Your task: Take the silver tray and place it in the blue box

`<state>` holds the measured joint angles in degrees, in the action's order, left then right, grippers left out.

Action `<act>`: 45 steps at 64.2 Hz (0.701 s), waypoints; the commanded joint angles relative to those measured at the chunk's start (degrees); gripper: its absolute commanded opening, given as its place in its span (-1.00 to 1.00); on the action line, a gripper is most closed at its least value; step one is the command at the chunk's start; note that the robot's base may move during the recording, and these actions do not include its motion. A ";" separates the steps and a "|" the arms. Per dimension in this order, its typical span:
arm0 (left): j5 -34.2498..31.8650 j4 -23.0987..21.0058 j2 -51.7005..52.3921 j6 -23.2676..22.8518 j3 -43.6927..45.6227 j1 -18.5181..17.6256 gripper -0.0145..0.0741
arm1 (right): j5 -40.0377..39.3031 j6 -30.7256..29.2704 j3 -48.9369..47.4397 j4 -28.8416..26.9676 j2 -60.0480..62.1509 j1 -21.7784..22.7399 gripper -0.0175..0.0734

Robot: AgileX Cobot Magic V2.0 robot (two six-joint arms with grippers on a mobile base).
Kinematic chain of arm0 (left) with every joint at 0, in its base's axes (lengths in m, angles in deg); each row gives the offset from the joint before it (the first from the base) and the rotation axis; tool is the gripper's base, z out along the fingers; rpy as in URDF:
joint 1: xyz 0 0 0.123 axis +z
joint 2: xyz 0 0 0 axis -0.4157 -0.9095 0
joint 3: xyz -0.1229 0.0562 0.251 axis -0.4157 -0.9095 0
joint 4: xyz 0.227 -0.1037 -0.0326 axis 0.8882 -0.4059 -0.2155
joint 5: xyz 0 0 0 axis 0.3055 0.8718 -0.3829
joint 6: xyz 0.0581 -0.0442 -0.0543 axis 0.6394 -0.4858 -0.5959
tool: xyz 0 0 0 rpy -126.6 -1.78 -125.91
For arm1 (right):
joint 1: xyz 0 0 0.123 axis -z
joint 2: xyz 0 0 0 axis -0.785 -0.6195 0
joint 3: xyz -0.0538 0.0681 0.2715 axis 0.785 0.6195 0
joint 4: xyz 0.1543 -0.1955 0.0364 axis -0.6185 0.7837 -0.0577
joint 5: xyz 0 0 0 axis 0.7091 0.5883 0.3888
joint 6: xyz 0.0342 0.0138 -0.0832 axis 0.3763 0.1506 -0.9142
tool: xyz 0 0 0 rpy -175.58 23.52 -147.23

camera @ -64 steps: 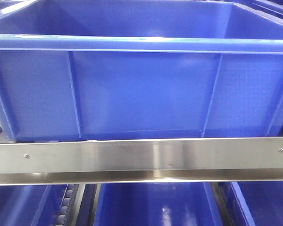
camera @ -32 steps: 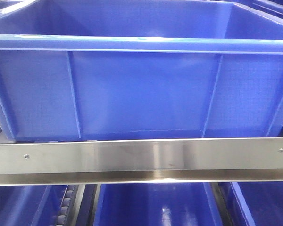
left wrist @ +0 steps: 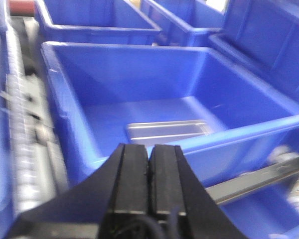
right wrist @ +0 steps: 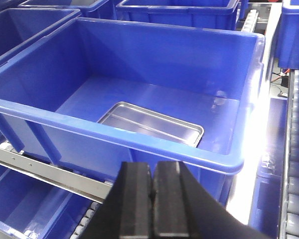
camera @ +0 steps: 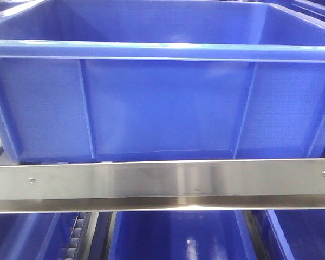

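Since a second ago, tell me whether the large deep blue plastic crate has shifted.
No. The blue crate sits the same against the steel rail below it.

We see the silver tray (right wrist: 150, 129) lying flat on the floor of the blue box (right wrist: 114, 132), a shiny shallow rectangle with rounded corners, a rolled rim and long raised ridges along its base. It sits towards the box's near wall, set at a slight angle to it. The box (camera: 162, 103) is deep, with a thick rim and vertical ribs on its side walls, and is far wider than the tray (left wrist: 168, 129).
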<state>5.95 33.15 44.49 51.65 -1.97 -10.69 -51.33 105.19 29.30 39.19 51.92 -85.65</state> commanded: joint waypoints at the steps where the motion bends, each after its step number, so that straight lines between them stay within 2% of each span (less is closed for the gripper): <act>1: -8.89 -5.04 1.26 6.01 -2.82 6.41 -0.89 | -5.11 -0.61 -1.42 1.54 -0.63 0.02 -0.49; 15: -16.77 -18.29 10.11 16.67 -17.79 25.98 -0.89 | -5.11 -0.61 -1.42 1.54 -0.63 0.02 -0.49; 21: -21.18 -19.16 11.12 17.47 -23.17 31.14 -0.89 | -5.06 -0.61 -1.42 1.54 -0.63 0.02 -0.49; 26: -26.83 -19.16 11.12 17.47 -27.74 32.70 -0.89 | -5.06 -0.61 -1.42 1.54 -0.63 0.02 -0.49; 35: -39.48 -19.16 11.12 17.47 -36.42 32.03 -0.89 | -5.00 -0.61 -1.42 1.54 -0.63 0.02 -0.49; 37: -35.72 -19.16 11.12 17.47 -35.85 31.74 -0.89 | -5.00 -0.61 -1.42 1.54 -0.63 0.02 -0.49; 45: -36.27 -19.05 11.12 17.47 -36.06 31.36 -0.89 | -5.00 -0.61 -1.42 1.54 -0.63 0.02 -0.49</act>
<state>-23.90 14.59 54.63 68.88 -38.19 21.22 -51.45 105.19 29.30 39.19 51.92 -85.65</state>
